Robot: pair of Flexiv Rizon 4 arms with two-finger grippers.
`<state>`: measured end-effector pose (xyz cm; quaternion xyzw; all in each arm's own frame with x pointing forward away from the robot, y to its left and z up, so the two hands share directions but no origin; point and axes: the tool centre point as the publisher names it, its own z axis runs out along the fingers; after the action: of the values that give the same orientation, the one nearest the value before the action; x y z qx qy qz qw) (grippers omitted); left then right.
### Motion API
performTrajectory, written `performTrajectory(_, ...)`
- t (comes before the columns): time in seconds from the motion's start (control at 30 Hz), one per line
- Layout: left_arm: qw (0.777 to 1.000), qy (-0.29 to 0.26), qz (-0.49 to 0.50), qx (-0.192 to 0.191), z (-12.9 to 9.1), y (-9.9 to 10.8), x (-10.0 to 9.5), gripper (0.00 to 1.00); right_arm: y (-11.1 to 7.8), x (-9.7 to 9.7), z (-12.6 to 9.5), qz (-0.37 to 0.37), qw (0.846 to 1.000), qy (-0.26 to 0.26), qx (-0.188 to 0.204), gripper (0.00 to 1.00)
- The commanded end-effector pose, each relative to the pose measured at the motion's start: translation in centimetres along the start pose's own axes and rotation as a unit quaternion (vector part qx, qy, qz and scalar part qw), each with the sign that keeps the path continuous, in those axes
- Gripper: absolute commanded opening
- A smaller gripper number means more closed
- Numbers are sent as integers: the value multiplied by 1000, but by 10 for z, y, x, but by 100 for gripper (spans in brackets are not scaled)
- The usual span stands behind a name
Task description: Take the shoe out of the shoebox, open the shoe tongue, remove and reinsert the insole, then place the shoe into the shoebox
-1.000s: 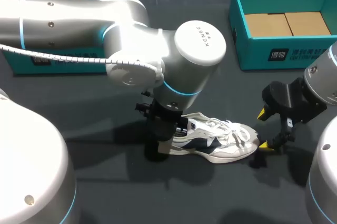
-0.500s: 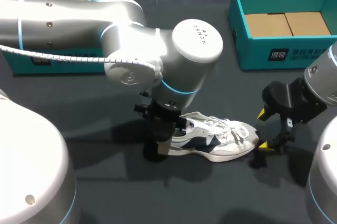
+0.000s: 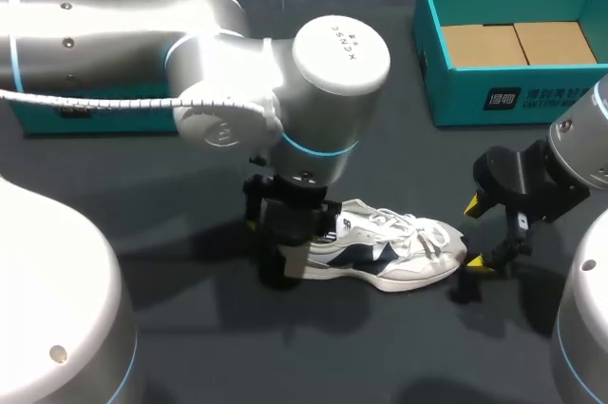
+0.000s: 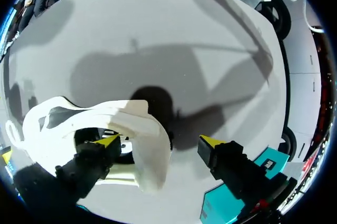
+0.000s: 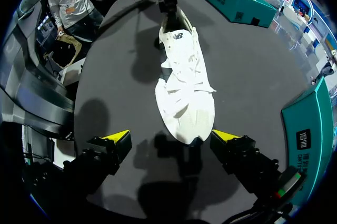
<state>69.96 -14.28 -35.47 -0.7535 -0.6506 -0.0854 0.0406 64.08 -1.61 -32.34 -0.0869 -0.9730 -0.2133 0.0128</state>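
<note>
Letting go of the shoe [image 3: 389, 250], likely ahead of opening its tongue [image 5: 175, 39] | on bench [image 3: 190, 328], outside shoebox [image 3: 513, 105] | left claw [image 4: 159, 140] apart, astride heel collar [image 4: 152, 153] | right claw [image 5: 172, 136] apart, just off toe [image 5: 187, 124] | next: right must reach tongue, pinch.

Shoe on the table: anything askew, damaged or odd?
Nothing stands out. The shoe looks intact, with its laces in place, and it lies on the table between both grippers. The left gripper is open astride its heel rim. The right gripper is open just off its toe.
</note>
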Motion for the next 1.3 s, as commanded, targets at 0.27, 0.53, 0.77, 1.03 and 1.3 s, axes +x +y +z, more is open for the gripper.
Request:
performTrajectory(0.27,965,-171,-151,132,-84,-23,70,100,0,2,0,0,1000,-2,1,100)
performTrajectory(0.53,949,-145,-200,195,-82,-28,80,100,0,2,0,0,1000,-2,1,100)
performTrajectory(0.77,949,-145,-200,195,-82,-28,80,100,0,2,0,0,1000,-2,1,100)
performTrajectory(1.03,864,-232,-344,283,-58,-23,113,100,0,2,0,0,1000,-2,1,100)
performTrajectory(1.3,788,-338,-449,252,-69,-19,141,100,0,2,0,0,1000,-2,1,100)
